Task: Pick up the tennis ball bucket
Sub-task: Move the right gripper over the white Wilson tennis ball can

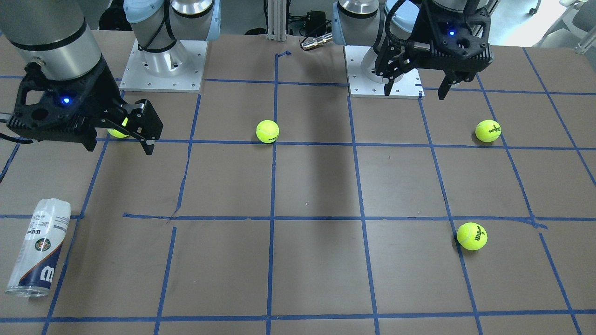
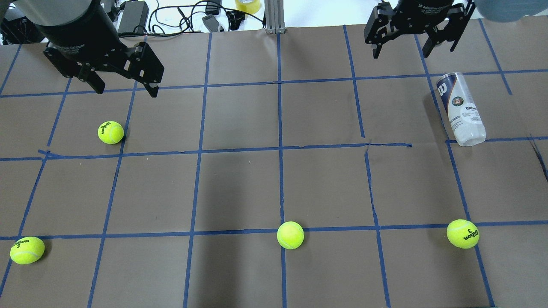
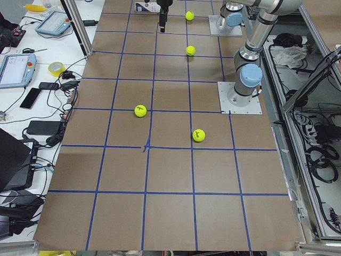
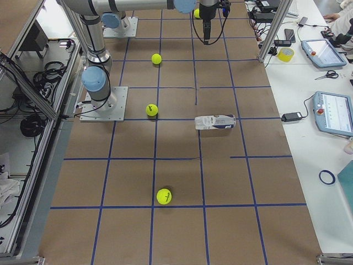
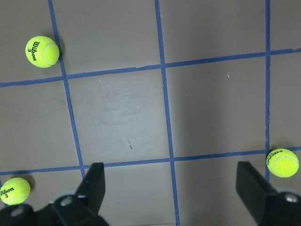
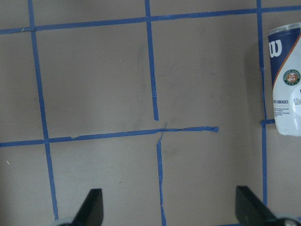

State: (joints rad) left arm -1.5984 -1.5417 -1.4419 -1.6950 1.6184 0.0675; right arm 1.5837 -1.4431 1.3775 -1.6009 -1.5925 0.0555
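The tennis ball bucket (image 2: 460,109) is a clear tube with a white and navy Wilson label. It lies on its side on the table's right part, and also shows in the front view (image 1: 39,253), the right wrist view (image 6: 287,80) and the right side view (image 4: 215,122). My right gripper (image 2: 401,54) is open and empty, raised above the table, up and to the left of the tube and apart from it. It also shows in the front view (image 1: 119,149). My left gripper (image 2: 125,90) is open and empty over the table's left part.
Several yellow-green tennis balls lie loose on the brown table: one below my left gripper (image 2: 110,132), one at the near left (image 2: 27,250), one near the middle front (image 2: 290,235), one at the near right (image 2: 463,233). Blue tape lines grid the table.
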